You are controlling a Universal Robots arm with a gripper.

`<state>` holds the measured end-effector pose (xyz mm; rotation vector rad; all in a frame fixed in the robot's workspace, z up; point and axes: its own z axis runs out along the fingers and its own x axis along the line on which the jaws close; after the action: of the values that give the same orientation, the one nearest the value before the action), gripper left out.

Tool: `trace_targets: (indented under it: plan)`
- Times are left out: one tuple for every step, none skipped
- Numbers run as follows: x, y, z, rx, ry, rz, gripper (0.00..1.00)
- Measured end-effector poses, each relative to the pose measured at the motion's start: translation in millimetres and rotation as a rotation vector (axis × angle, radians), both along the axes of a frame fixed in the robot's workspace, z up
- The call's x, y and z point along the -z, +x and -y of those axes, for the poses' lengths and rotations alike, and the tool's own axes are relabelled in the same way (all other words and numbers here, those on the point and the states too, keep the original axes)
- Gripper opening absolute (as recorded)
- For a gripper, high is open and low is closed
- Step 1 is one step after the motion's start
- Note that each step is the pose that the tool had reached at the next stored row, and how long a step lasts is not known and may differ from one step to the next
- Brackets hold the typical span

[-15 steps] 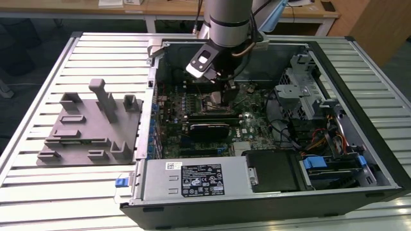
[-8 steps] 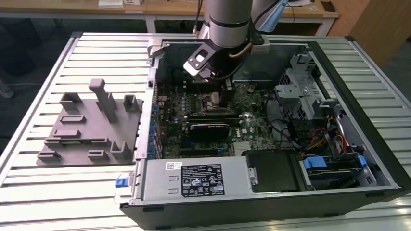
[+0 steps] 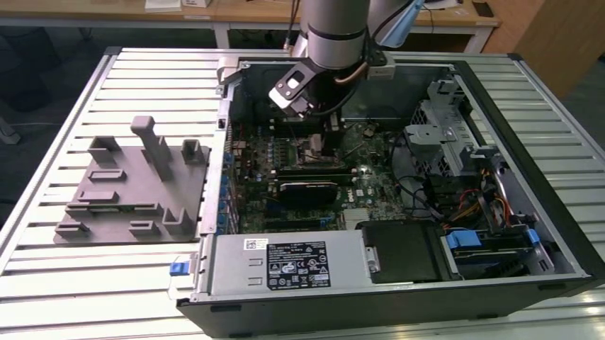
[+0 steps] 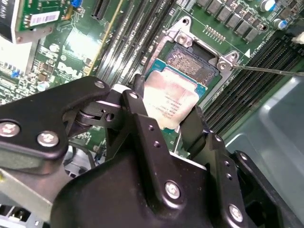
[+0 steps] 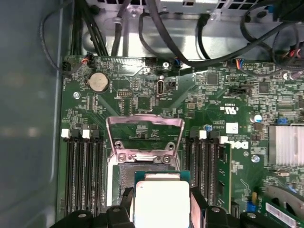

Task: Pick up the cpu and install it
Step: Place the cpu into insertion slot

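In the exterior view the grey tray (image 3: 132, 184) lies on the slatted table (image 3: 57, 283) at nine o'clock from the open computer case (image 3: 557, 234). My gripper (image 3: 317, 138) hangs inside that case over the motherboard (image 3: 378, 191), toward the board's twelve o'clock end. In both wrist views my fingers (image 4: 137, 102) are clamped on the cpu (image 4: 173, 97), one on each opposite edge, silvery top up. It sits over the socket (image 4: 194, 61) but not squarely: part of the contact field shows bare beyond its far edge, and I cannot tell whether it touches. In the first wrist view the load plate (image 5: 145, 135) stands swung open, out of the way. I judge this is the seating step. It calls for holding the cpu level, matching its edges to the socket frame, and lowering straight with no sideways slide, since those contacts would likely bend easily.
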<state>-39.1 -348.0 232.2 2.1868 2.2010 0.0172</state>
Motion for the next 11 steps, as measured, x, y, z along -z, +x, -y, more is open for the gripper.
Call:
trace_targets:
  plan:
    - [1.3,0.0,-0.3,0.0,-0.0001,-0.0001,0.54]
    - [3.0,0.0,-0.7,0.0,-0.0002,-0.0001,0.54]
    - [4.8,0.0,-1.0,0.0,-0.0002,-0.0002,0.54]
    - [6.5,0.0,-1.4,0.0,-0.0003,-0.0002,0.54]
    - [8.0,0.0,-1.9,0.0,-0.0003,-0.0001,0.54]
    - [9.1,0.0,-2.3,0.0,-0.0003,-0.0001,0.54]
    - [10.2,0.0,-3.0,-0.001,-0.0003,0.0,0.54]
    - [11.1,0.0,-3.8,-0.002,-0.0003,0.0001,0.54]
    - [12.0,0.0,-4.6,-0.004,-0.0003,0.0002,0.54]
    - [12.9,0.0,-5.3,-0.004,-0.0002,0.0003,0.54]
    - [13.9,0.0,-6.0,-0.005,-0.0002,0.0004,0.54]
